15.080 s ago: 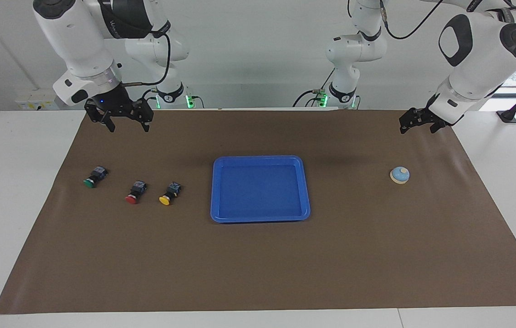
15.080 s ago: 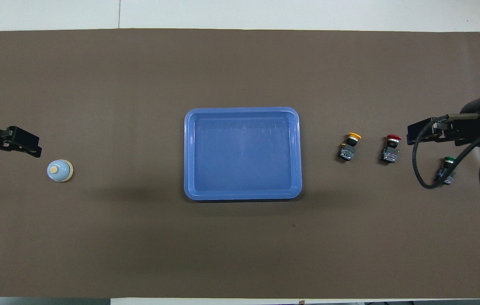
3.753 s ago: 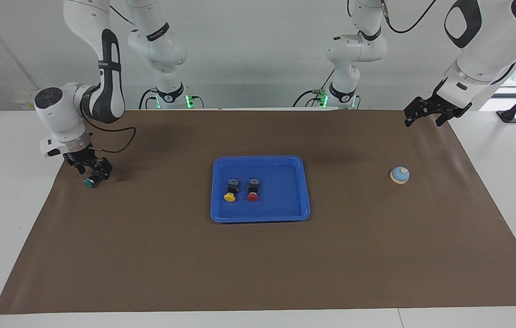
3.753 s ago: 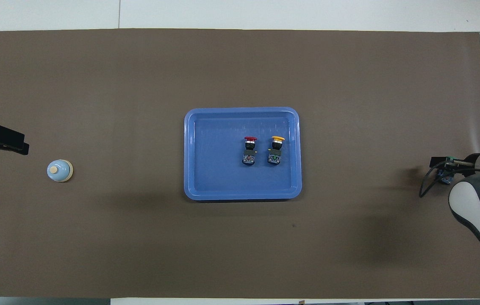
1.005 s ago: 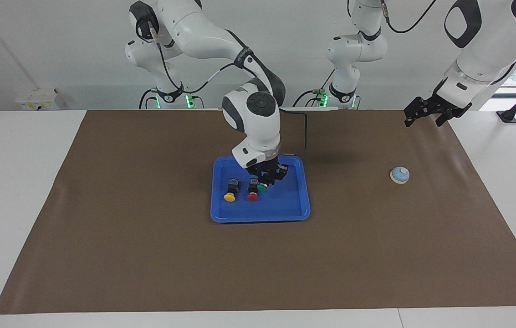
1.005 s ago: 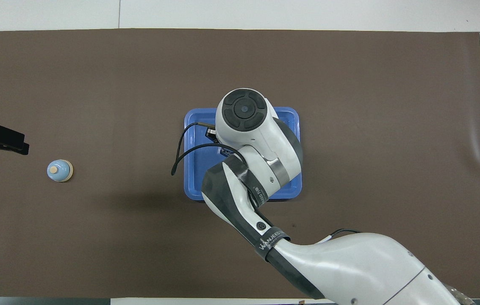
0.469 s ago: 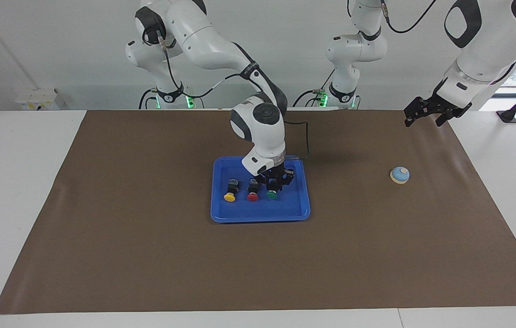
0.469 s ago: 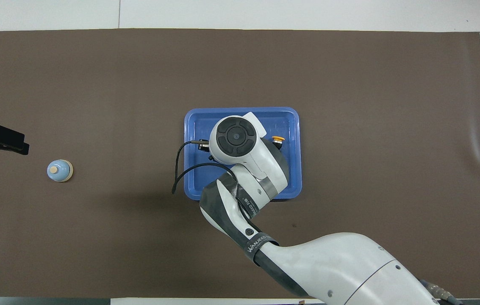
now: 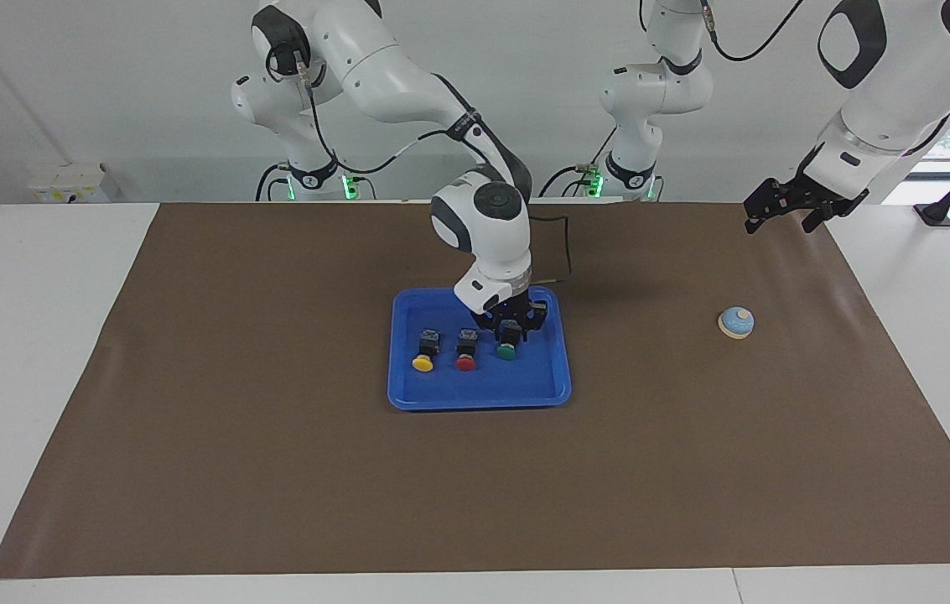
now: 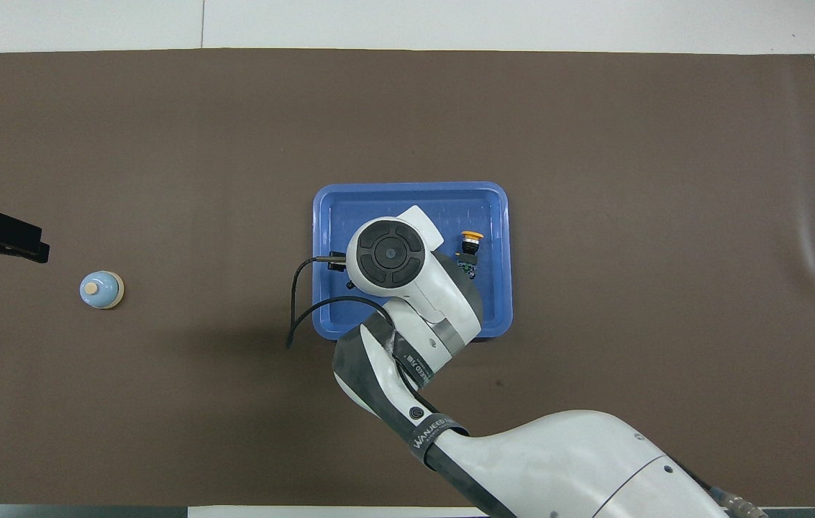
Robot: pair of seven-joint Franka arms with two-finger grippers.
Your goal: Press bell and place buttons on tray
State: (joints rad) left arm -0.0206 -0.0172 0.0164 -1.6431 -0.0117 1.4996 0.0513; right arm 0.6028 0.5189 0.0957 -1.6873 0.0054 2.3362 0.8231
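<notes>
1. Brown mat (image 9: 273,470) covers most of the white table (image 9: 30,352); blue tray (image 9: 554,369) sits mid-mat.
2. In tray, in a row: yellow button (image 9: 423,352) toward the right arm's end, red button (image 9: 466,351) in the middle, green button (image 9: 508,342) toward the left arm's end. All lie on their sides, caps pointing away from the robots.
3. Bell (image 9: 735,322) stands on mat, well apart from tray, toward left arm's end.
4. Overhead, the right arm's wrist covers the red & green buttons; only the yellow shows.
5. Right gripper (image 9: 511,324) is low in the tray, pointing down, fingers straddling the green button's body; can't tell if gripping or let go.
6. Left gripper (image 9: 783,210) waits in the air over mat's edge by the left arm's base, fingers spread, holding nothing.
</notes>
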